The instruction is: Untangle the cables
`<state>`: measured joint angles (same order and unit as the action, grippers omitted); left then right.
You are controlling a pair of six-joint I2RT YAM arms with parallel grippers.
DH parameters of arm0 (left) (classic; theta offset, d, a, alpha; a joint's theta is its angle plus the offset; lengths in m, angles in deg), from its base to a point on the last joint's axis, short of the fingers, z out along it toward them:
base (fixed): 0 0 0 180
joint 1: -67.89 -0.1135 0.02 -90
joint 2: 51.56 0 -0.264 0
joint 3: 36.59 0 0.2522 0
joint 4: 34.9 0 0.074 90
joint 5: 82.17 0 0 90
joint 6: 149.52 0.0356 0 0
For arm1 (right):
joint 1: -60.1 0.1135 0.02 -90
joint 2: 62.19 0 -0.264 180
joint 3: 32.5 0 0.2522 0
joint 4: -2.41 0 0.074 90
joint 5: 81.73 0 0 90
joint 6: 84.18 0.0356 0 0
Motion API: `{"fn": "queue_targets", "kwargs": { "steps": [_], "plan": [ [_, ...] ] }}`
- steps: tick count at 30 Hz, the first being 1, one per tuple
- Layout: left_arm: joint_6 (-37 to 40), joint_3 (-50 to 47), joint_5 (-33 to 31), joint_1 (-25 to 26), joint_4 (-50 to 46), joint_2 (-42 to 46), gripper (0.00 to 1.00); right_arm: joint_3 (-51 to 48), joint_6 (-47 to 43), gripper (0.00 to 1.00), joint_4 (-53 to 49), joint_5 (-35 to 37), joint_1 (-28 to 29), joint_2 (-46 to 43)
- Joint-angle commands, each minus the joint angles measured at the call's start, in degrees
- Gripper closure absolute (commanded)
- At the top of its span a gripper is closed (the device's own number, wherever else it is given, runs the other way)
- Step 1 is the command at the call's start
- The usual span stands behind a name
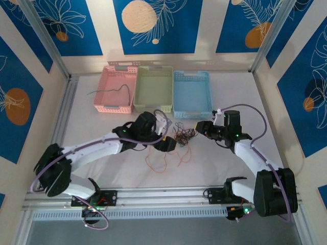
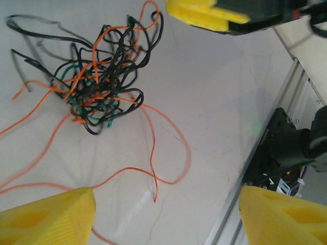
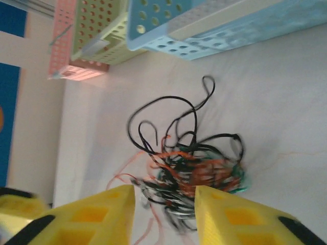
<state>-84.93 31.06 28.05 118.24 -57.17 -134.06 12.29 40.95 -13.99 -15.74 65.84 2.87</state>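
The cables (image 1: 183, 135) lie as a knot of black, orange and green strands on the white table between the two grippers. Orange loops (image 1: 156, 163) trail toward the near edge. My left gripper (image 1: 168, 144) is just left of the knot. In its wrist view the left gripper (image 2: 166, 217) is open, and under the gap an orange strand (image 2: 153, 173) lies loose below the cables (image 2: 102, 76). My right gripper (image 1: 200, 127) is at the knot's right. In its wrist view the right gripper (image 3: 166, 209) is open, with blurred strands of the cables (image 3: 199, 163) reaching between its fingers.
Three baskets stand in a row at the back: pink (image 1: 115, 88), green (image 1: 152, 88), blue (image 1: 191, 93). A thin dark wire (image 1: 110, 91) lies in the pink one. The right gripper's yellow finger (image 2: 204, 13) is close above the knot. An aluminium rail (image 1: 163, 196) runs along the near edge.
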Motion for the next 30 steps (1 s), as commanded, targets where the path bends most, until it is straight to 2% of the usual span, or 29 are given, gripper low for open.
{"fn": "queue_targets", "kwargs": {
  "steps": [1, 4, 9, 16, 21, 26, 30],
  "plan": [
    [-2.68, 0.59, 2.46, 1.95, 8.02, -3.27, 0.23, 2.33, -0.66, 0.53, -2.29, -3.96, 1.06, -2.48],
    [-2.31, 1.3, 1.37, 3.35, 8.08, -6.01, 0.22, 3.16, -1.62, 0.51, -4.71, -1.87, 1.28, -3.94],
    [-1.49, 1.76, -0.17, 4.7, 6.82, -8.57, 0.22, 5.74, -5.11, 0.5, -14.14, 7.19, 1.08, -3.89],
    [3.9, 8.8, -3.33, 9.01, -1.46, -13.97, 0.22, 3.13, -3.41, 0.5, -12.05, 5.79, 0.59, -3.8],
    [3.58, 12.02, -5.17, 10.72, -3.2, -17.01, 0.23, 2.31, -3.85, 0.52, -12.81, 6.89, 0.59, -2.87],
    [2.06, 9.26, -10.28, 10.52, -1.91, -11.67, 0.24, 0.65, -2.62, 0.61, -13.81, 4.98, 1.81, -0.11],
    [1.04, 4.98, -12.53, 8.84, -2.02, -5.29, 0.24, -1.35, -1.62, 0.62, -14.33, 6.87, 5.26, 0.02]
  ]
}}
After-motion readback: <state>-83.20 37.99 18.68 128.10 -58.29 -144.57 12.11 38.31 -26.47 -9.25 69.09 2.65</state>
